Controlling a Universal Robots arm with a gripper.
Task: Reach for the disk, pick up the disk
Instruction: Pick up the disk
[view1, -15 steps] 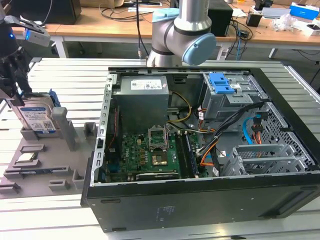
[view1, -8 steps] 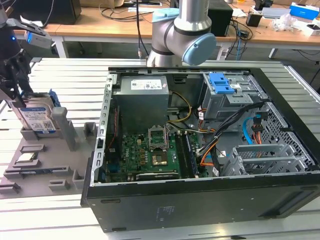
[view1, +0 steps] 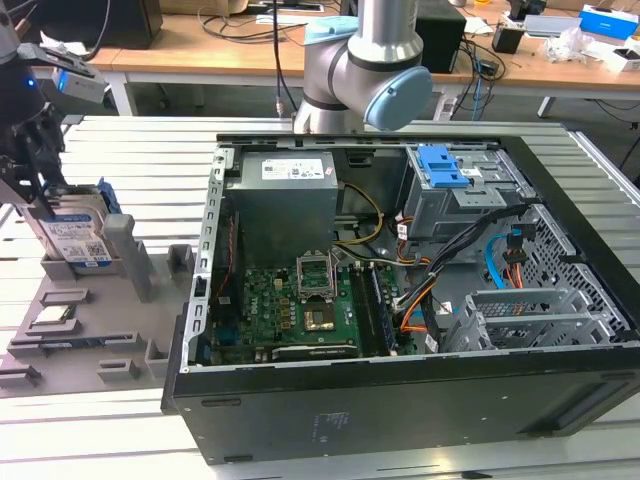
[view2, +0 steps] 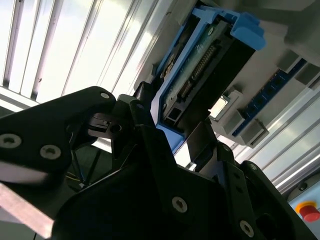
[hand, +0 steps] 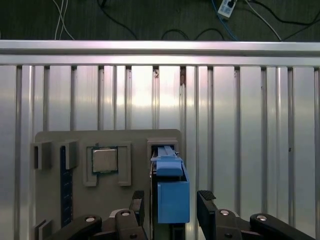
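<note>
Reach step near done: black gripper (hand: 171, 201) fingers apart, straddling upright silver hard-drive disk in blue plastic bracket (hand: 170, 170), slotted in grey fixture plate (hand: 125, 142) at exterior view's left. Not clamped; grasp calls for even squeeze on both flanks.

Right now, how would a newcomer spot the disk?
At the exterior view's left, beside the open computer case, a grey fixture tray lies on the slatted table. The disk stands on edge in one of its slots: a silver drive with a blue-and-white label and blue bracket, unlike the flat square chip nearby.
</note>
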